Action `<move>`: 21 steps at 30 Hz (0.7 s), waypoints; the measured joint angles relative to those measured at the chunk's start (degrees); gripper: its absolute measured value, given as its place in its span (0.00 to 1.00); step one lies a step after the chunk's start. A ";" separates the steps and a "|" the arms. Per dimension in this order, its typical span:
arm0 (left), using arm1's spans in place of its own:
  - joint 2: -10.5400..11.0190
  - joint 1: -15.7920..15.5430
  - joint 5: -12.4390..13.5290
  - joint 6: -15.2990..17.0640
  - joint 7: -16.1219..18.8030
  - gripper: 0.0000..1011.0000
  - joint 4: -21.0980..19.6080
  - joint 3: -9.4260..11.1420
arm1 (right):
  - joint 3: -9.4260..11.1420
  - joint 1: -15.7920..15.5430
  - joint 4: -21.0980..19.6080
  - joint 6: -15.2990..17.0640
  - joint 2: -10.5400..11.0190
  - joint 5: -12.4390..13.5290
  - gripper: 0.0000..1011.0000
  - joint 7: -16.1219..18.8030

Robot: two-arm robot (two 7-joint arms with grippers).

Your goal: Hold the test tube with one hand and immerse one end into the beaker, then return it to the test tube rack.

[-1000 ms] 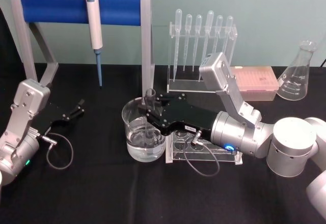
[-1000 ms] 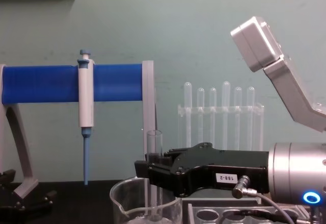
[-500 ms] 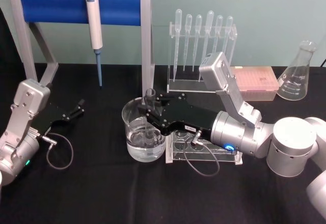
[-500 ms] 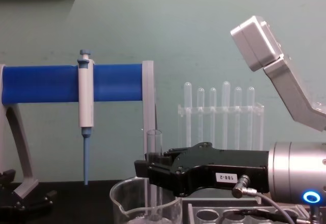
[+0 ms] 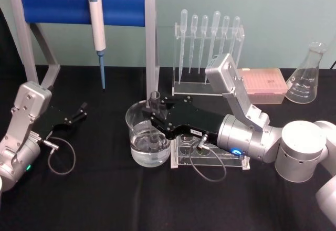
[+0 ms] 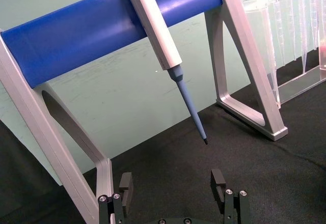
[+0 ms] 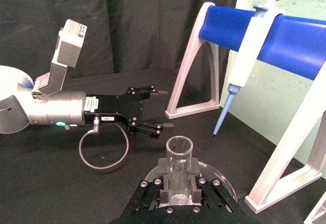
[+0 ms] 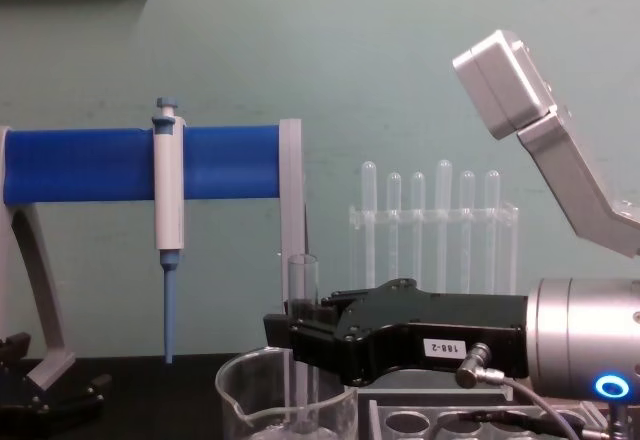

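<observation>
on the black table [image 5: 105,199], at the far left, the left gripper [image 5: 81,112] is seen parked low near the foot of the grey stand [image 5: 151,42], its fingers [image 6: 126,182] spread wide apart with nothing between them. it is also caught from the right wrist view, resting idle beyond the beaker. behind it, the white-and-blue pipettor [image 5: 96,26] is hung on the stand's blue bar [image 5: 58,6], tip pointing down.

at centre, the test tube [image 5: 155,101] is held upright by the right gripper [image 5: 156,113], which is clamped around the tube's upper part just below the open rim. the tube's lower end is lowered inside the beaker [image 5: 137,136], which holds clear liquid; whether the rounded tip is under the surface cannot be made out. from the chest view the tube [image 8: 303,290] is shown standing straight, its rim above the black fingers and its shaft passing down behind the beaker's rim [image 8: 240,375].

just right of the beaker, under the right arm, the clear test tube rack [image 5: 220,160] is seen. behind it, 6 plastic pipettes [image 5: 210,37] are lined up in their holder, followed by a pink tip box [image 5: 262,84] and a conical flask [image 5: 305,79] at the far right.

compared with 1 second ago, nothing is seen to have moved: tube, gripper and beaker are placed as before.
</observation>
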 joint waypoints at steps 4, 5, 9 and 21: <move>0.00 0.00 0.00 0.00 0.00 0.99 0.00 0.00 | 0.00 0.00 0.00 0.00 0.00 0.00 0.22 0.00; 0.00 0.00 0.00 0.00 0.00 0.99 0.00 0.00 | 0.00 0.00 0.00 0.00 0.00 0.00 0.22 0.00; 0.00 0.00 0.00 0.00 0.00 0.99 0.00 0.00 | 0.00 0.00 0.00 0.00 0.00 0.00 0.22 0.00; 0.00 0.00 0.00 0.00 0.00 0.99 0.00 0.00 | 0.00 0.00 0.00 0.00 0.00 0.00 0.22 0.00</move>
